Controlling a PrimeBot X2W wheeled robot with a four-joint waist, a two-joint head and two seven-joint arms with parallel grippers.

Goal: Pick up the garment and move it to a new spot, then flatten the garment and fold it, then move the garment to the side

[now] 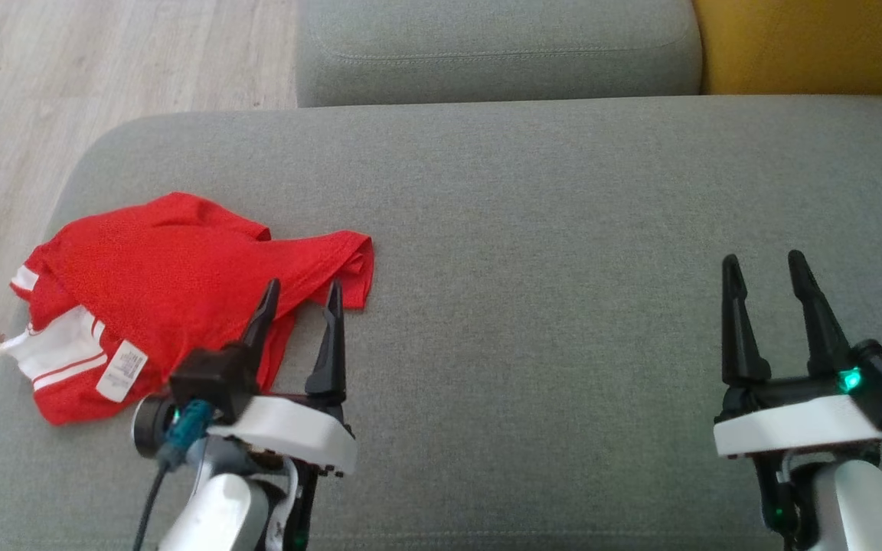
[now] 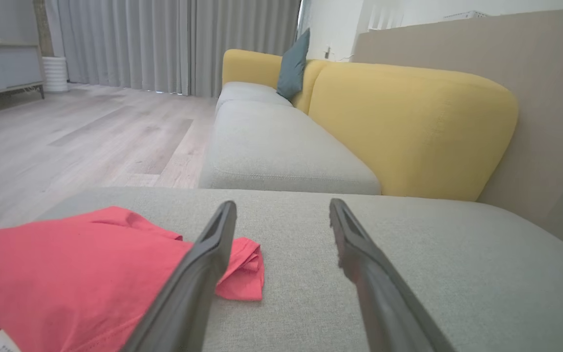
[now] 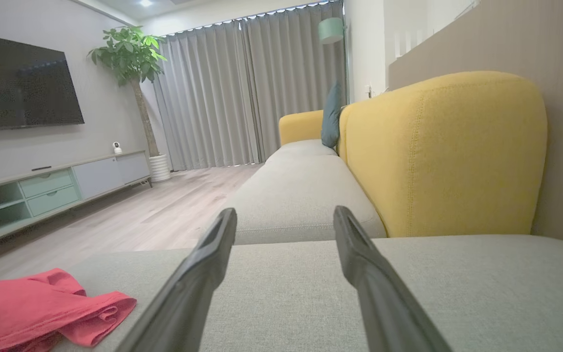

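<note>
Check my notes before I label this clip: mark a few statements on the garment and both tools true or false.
1. The red garment lies crumpled on the grey cushion. True.
2. The left tool is shut on the garment. False: its jaws stand open.
3. The right tool is open, away from the garment. True.
4. The garment sits at the cushion's right end. False: it is at the left end.

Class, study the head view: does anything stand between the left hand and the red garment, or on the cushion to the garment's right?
Nothing visible does. The open left hand is at the garment's right edge. The grey cushion beyond shows bare fabric up to the right hand.
</note>
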